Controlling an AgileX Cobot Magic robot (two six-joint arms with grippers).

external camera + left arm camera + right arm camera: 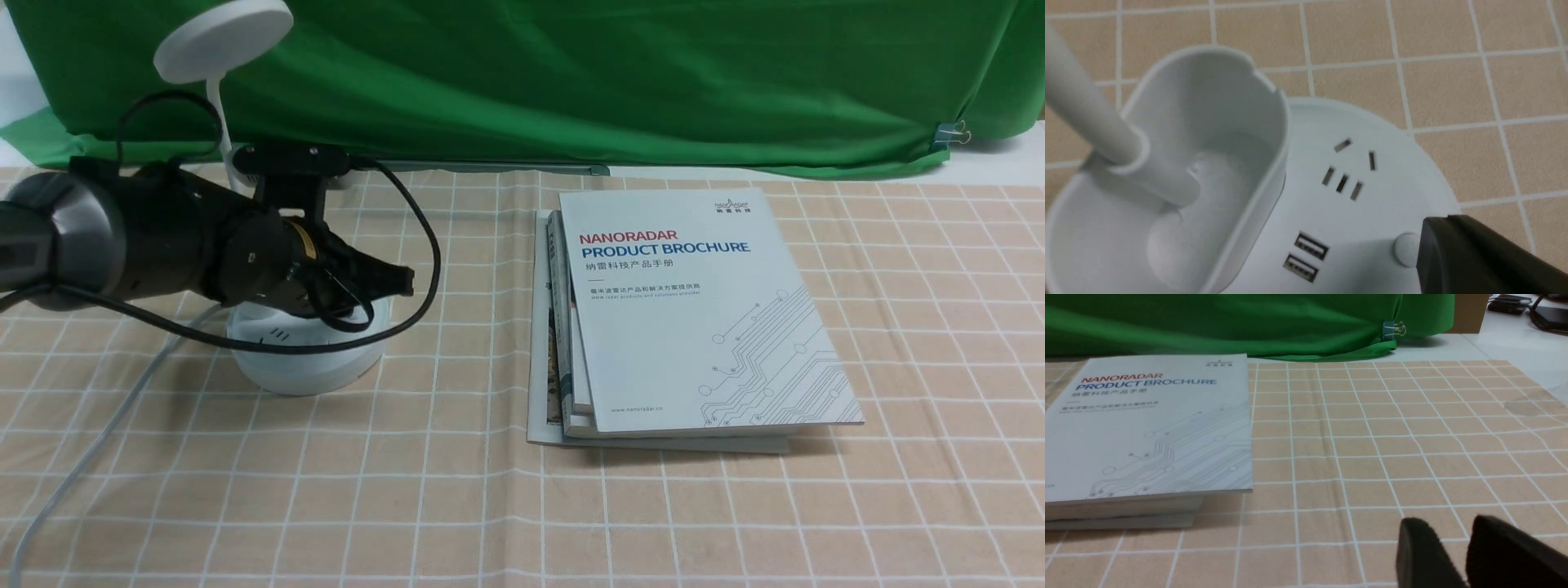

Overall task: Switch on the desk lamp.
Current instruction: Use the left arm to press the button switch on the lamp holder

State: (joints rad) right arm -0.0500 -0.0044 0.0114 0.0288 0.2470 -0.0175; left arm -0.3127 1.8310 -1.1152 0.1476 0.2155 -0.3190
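The white desk lamp stands at the table's left, its disc head (222, 37) high on a thin neck (219, 114) and its round base (306, 363) under my left arm. My left gripper (406, 282) hangs over the base, shut and empty. In the left wrist view its dark tip (1431, 230) overlaps the edge of a small round button (1404, 250) on the base, beside two USB ports (1306, 256), a socket (1347, 171) and the pen-holder cup (1208, 102). Only the right wrist view shows my right gripper (1451, 531). It is raised over bare cloth, with a narrow gap between its fingers.
A stack of brochures (694, 310) lies mid-table, right of the lamp. The lamp's grey cord (90, 441) trails toward the near left corner. A green cloth backdrop (571, 73) closes the far side. A checked beige tablecloth (939, 327) covers the table.
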